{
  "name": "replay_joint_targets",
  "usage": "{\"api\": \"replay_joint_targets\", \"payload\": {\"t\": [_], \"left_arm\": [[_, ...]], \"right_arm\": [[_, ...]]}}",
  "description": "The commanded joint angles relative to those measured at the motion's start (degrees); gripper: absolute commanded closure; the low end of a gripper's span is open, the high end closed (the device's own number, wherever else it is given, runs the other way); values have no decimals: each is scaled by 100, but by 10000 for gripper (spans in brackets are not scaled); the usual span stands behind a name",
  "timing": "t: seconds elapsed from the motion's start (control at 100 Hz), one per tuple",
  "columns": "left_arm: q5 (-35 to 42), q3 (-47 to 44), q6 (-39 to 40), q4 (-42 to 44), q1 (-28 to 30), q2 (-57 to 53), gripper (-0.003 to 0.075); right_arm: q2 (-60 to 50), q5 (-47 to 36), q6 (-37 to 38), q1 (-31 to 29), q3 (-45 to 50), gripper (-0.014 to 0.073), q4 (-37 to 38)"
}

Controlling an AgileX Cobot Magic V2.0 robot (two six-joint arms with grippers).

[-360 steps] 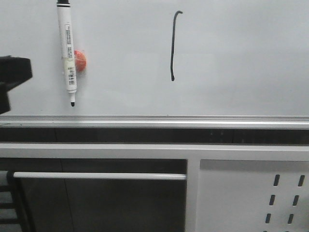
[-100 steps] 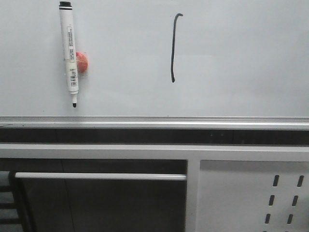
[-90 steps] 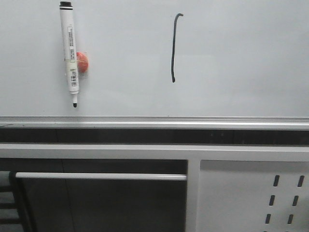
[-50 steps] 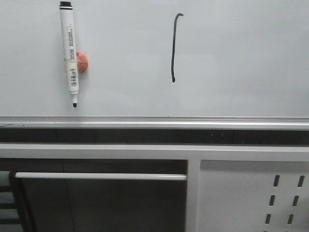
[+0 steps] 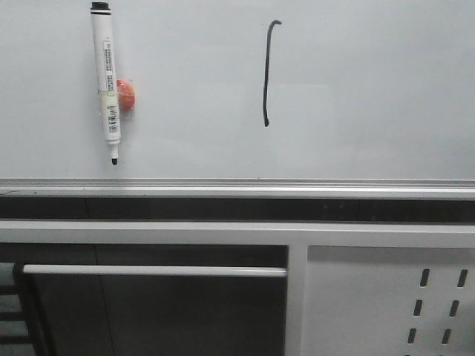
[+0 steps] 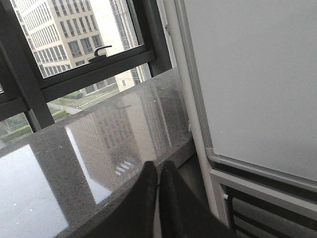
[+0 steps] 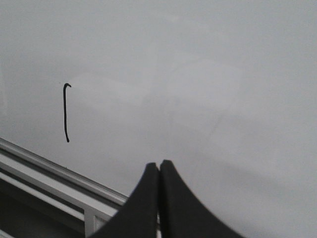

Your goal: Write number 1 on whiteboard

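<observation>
We see the whiteboard (image 5: 371,89) filling the upper half of the front view, a pale glossy sheet ending in a silver rail (image 5: 237,185) that runs across the middle of the frame. Below the rail, at the lower right, sits a white perforated panel (image 5: 386,297). In the left wrist view a dark polished stone sill (image 6: 99,148) stretches toward a window (image 6: 74,49), with the board's edge to the right of it. On the board, the number 1 (image 5: 266,73) stands in the upper centre of the front view, a thin black upright stroke with a small hook at its top end. A white marker pen (image 5: 106,81) hangs in the upper left, tip down, with a red round magnet (image 5: 127,96) touching its right side. The left claw (image 6: 157,173) has its fingers pressed together and holds nothing; the right claw (image 7: 158,171) is likewise pinched together, empty, facing the board.
</observation>
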State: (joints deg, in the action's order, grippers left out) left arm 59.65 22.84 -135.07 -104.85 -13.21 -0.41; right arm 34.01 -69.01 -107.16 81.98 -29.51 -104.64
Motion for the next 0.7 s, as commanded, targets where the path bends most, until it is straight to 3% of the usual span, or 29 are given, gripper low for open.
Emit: {"api": "replay_joint_targets", "payload": {"t": [0.0, 0.38, 0.5, 0.6, 0.69], "left_arm": [[-299, 108, 5, -97, 12, -148, 739], [-299, 108, 5, -97, 12, -148, 739], [-309, 108, 5, -97, 12, -148, 739], [-297, 108, 5, -97, 12, -148, 739], [-297, 108, 5, -97, 12, -148, 739]], "right_arm": [[15, 36, -56, 0, -143, 673, 321], [15, -64, -45, 0, -143, 673, 356], [-124, 975, -45, -104, -143, 673, 734], [-176, 2141, -45, -865, -143, 673, 1005], [-176, 3214, -45, -1935, -143, 673, 965]]}}
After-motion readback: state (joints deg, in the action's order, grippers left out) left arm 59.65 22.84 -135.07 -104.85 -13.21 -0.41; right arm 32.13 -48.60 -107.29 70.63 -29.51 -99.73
